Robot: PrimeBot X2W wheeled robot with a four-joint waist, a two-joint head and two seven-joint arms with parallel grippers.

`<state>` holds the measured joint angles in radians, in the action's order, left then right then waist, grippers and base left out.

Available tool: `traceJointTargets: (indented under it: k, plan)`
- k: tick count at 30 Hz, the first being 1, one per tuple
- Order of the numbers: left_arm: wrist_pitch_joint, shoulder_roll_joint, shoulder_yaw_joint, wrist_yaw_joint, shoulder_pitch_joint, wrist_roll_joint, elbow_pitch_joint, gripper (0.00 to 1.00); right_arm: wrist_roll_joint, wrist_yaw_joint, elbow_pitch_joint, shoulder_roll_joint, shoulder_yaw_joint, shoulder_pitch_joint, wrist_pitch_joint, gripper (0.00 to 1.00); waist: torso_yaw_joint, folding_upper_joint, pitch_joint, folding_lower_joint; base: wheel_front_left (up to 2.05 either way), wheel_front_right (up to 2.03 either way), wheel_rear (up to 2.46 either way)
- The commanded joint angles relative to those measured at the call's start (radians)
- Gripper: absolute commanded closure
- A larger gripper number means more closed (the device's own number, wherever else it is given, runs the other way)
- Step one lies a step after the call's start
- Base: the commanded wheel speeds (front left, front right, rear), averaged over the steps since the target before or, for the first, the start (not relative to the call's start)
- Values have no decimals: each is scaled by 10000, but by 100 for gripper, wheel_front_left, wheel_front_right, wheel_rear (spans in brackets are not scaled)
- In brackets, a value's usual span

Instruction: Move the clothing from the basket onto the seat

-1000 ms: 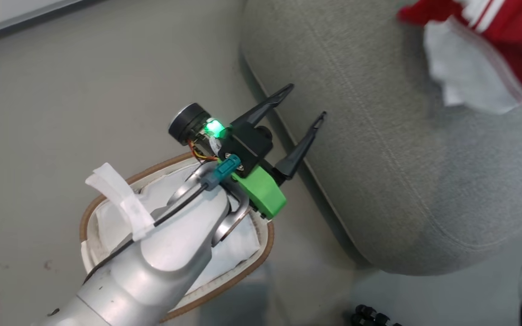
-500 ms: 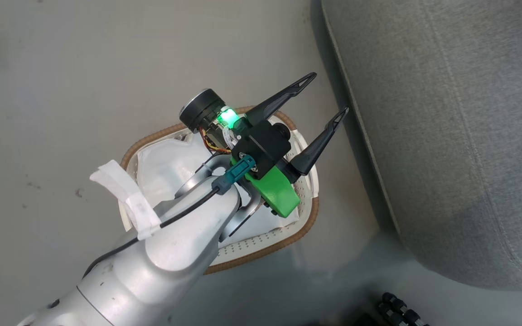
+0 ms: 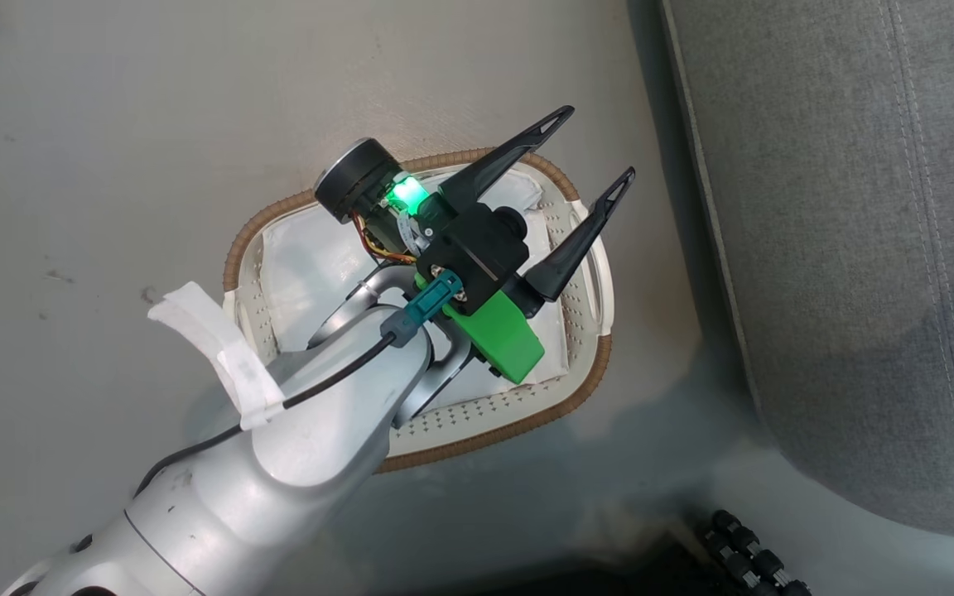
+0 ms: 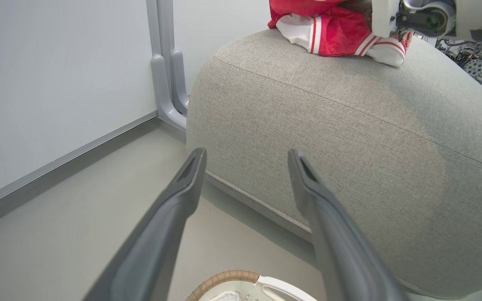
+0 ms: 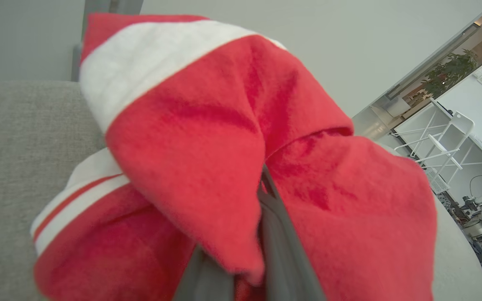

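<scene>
— Biggest first?

— The grey seat (image 3: pixel 841 248): coarse woven upholstery, rounded edges, twin stitched seams down the top. Next to it the floor (image 3: pixel 113 124), smooth, pale and matt, lightly scuffed.

— Then?

— On the floor, the basket (image 3: pixel 502 418), just beside the seat's flank and apart from it. Oval in shape, cream perforated plastic, brown woven rim, slotted handle at the end nearest the seat. Long axis roughly across the head view, toward the seat. Inside, a crumpled white liner (image 3: pixel 303 257).

— And the garment?

— Up on top of the seat, the clothing (image 4: pixel 333 37), well apart from the basket. Soft, fleecy red with broad white bands and thin red-and-white striped trim. Bunched in a heap, wider than tall in the left wrist view, long axis along the seat's top. Too crumpled to tell which way it points.

— Arms?

— Above the basket, the left tool (image 3: pixel 597 142) on a silver forearm (image 3: pixel 295 447) wrapped with white tape (image 3: pixel 220 356). Black body, green plastic mount, glowing green light. Two long, dark, tapered fingers spread wide apart, empty, aimed at the seat's side. Half buried in the clothing, the right tool (image 5: pixel 262 200): grey fingers close together, pinched on a red fold draped over them.

— Smallest?

— A row of black ribbed knobs (image 3: pixel 746 555) at the bottom of the head view, kind unclear.
</scene>
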<state>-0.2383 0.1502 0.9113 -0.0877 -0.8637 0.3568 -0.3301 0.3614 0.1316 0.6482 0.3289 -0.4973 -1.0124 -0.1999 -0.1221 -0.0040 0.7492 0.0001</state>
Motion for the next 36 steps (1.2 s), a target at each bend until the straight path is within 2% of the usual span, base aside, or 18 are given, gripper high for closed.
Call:
traceJointTargets:
  k: [1,3,4,6,7,8,20,29,36]
  plan:
    - [9,116,-20,33,-158,10,13,0,29,-17,173,4,79,203,-69,100,-83,40,-88,-1,0,0,0]
    - [12,158,-46,47,-145,67,-9,0,31,-17,324,-53,128,272,-155,100,-131,40,-161,-1,0,0,0]
    - [7,158,-60,56,-143,89,-15,0,-11,-17,391,-94,136,294,-189,89,-149,40,-200,-1,0,0,0]
    - [-8,174,-91,88,-133,114,-41,0,-13,-17,493,-132,171,366,-251,55,-189,40,-307,-1,0,0,0]
    - [-26,196,-126,106,-124,145,-51,0,36,-17,535,-145,212,420,-293,7,-212,40,-374,-1,0,0,0]
    - [-36,209,-153,113,-113,178,-61,0,56,-17,562,-158,238,453,-301,0,-228,40,-430,-1,0,0,0]
    - [-253,298,-938,283,366,734,-422,0,-215,-17,576,-190,1188,1198,-468,0,-189,40,-1899,-1,0,0,0]
    - [-260,157,-2406,350,1387,1005,-372,0,-844,-17,413,-110,2121,1530,-287,0,524,40,-3604,-1,0,0,0]
    - [-261,-30,-3768,285,2599,902,-425,0,-1553,-16,143,-619,2467,1973,-403,0,1230,40,-4724,-1,0,0,0]
